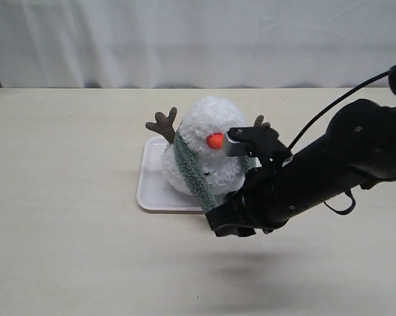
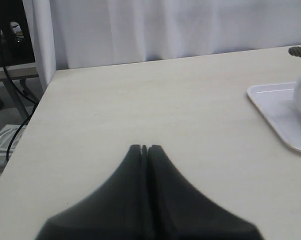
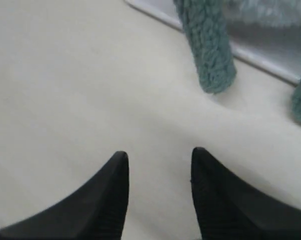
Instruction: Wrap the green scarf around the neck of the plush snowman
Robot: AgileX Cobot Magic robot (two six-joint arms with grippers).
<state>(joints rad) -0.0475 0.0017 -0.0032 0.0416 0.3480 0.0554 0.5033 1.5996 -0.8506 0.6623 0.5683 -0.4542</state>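
Upright on the pale tray (image 1: 148, 191), mid-table (image 1: 66, 230): the plush snowman (image 1: 211, 141). Already draped at the neck, the green scarf (image 1: 191, 168), with one tail trailing down the front, over the tray's rim and onto the tabletop. In the right wrist view, a second tail just visible at the frame's edge. Neck itself buried under fleece and fluff, so impossible to tell whether wrapped fully round or merely laid over.

Right gripper (image 3: 158, 155): jaws parted, nothing between them, low over the table just short of the hanging tail. Left gripper (image 2: 144, 148): jaws pressed together, empty, well off to the side of the tray.

Probably time to take the loose tail. Come in low, straddle the tail near its tip, and pinch across the narrow width, not along it. Lift before pulling, to avoid dragging on the rim. Carry round gently and avoid tugging hard: risks toppling the toy or stripping the scarf off.

No brand, label or lettering readable anywhere.
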